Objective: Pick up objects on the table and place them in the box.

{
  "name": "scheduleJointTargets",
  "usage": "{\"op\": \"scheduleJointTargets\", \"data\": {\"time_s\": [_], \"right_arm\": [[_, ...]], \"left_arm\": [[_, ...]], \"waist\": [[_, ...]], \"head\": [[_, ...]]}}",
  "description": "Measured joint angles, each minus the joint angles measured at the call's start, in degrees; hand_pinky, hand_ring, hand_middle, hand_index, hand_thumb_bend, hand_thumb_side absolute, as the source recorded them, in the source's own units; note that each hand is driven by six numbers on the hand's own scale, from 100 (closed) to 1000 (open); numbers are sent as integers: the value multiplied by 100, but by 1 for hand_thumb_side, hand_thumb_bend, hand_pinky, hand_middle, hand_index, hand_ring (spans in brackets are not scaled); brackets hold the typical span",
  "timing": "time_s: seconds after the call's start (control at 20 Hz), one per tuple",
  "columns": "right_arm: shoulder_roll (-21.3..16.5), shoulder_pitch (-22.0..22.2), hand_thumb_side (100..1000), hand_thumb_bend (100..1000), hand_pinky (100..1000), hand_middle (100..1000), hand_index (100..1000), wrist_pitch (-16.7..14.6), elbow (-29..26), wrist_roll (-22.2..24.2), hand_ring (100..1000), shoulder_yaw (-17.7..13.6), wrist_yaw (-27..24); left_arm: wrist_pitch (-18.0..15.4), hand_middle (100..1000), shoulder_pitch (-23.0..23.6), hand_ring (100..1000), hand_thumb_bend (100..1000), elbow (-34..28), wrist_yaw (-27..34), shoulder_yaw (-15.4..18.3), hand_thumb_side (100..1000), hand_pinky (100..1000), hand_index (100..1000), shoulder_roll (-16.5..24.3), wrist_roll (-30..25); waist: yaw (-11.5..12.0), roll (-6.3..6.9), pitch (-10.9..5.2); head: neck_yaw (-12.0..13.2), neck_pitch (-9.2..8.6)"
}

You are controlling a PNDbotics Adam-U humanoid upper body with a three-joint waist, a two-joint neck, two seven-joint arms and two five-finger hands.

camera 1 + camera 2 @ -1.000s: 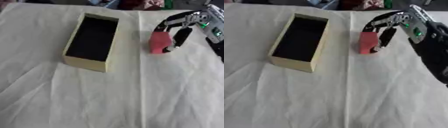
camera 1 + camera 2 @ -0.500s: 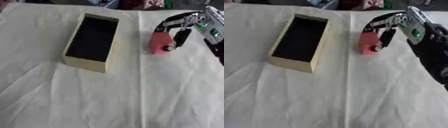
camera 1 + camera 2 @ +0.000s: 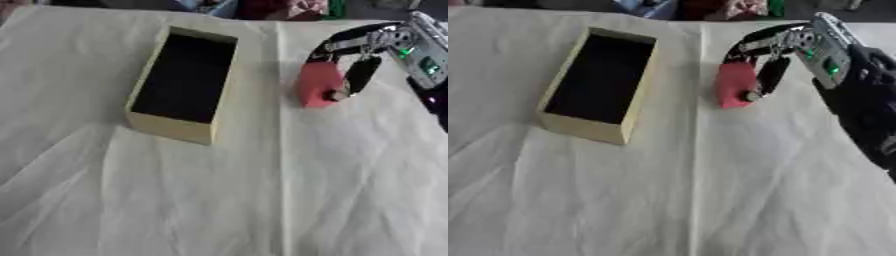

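- Your right hand (image 3: 773, 60) comes in from the right edge, with its fingers curled round a pink block (image 3: 735, 85). The thumb lies against the block's right face and the fingers arch over its top, a grasp that suits a straight lift.
- The pink block stands to the right of the box (image 3: 182, 85) and apart from it. Whether its base touches the cloth or has cleared it cannot be told from either view.
- The box is open at the top, with a dark interior and pale cream walls. It lies at a slight angle, leaving an unobstructed opening for a drop from above.
- The white cloth (image 3: 219, 200) covering the table is creased; in my judgement that could snag a dragged block, so lift rather than slide.
- Your left hand does not appear in either view.
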Motion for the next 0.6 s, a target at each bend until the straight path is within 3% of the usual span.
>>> {"op": "scheduleJointTargets", "data": {"time_s": [0.6], "right_arm": [[119, -712, 100, 100, 783, 596, 710, 350, -500, -193, 790, -216, -162]], "left_arm": [[3, 522, 0, 541, 159, 0, 21, -29, 100, 571, 665, 0, -7]], "waist": [[21, 2, 0]], "head": [[-171, 0]]}}
